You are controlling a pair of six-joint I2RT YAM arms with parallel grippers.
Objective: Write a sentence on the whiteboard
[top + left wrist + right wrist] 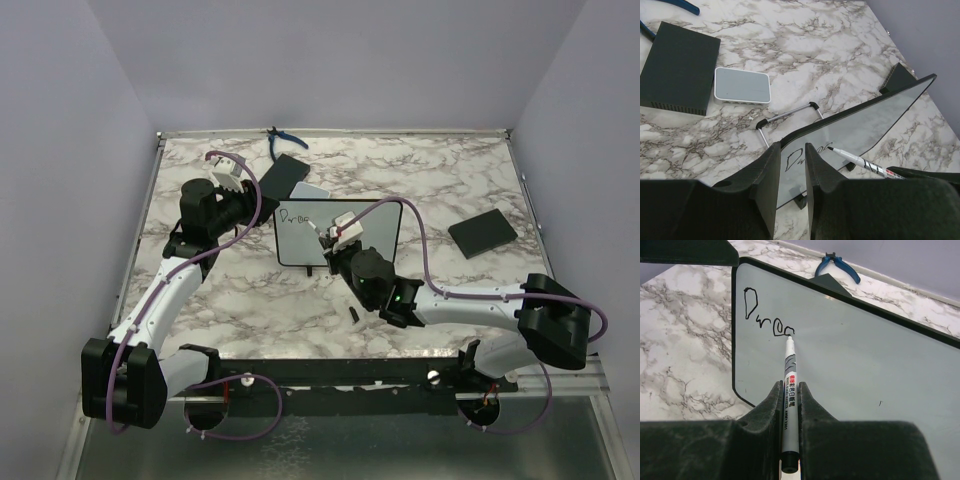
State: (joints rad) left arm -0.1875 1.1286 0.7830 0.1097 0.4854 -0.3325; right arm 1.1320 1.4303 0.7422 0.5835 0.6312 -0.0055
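The whiteboard [300,245] stands tilted on its black feet at mid table. It also shows in the left wrist view [875,115] and the right wrist view [865,355]. The sentence's first letters, "Drea" [767,315], sit at its upper left. My right gripper [788,385] is shut on a white marker [790,372], its tip touching the board at the last letter. The marker also shows in the left wrist view [865,164]. My left gripper [792,147] is over the board's upper left corner, its fingers a narrow gap apart with nothing clamped between them.
A flat black rectangle [285,175] and a small grey-white pad [310,190] lie just behind the board. Blue pliers [283,140] lie at the far edge. Another black rectangle [483,232] lies to the right. A small black cap [354,315] lies in front.
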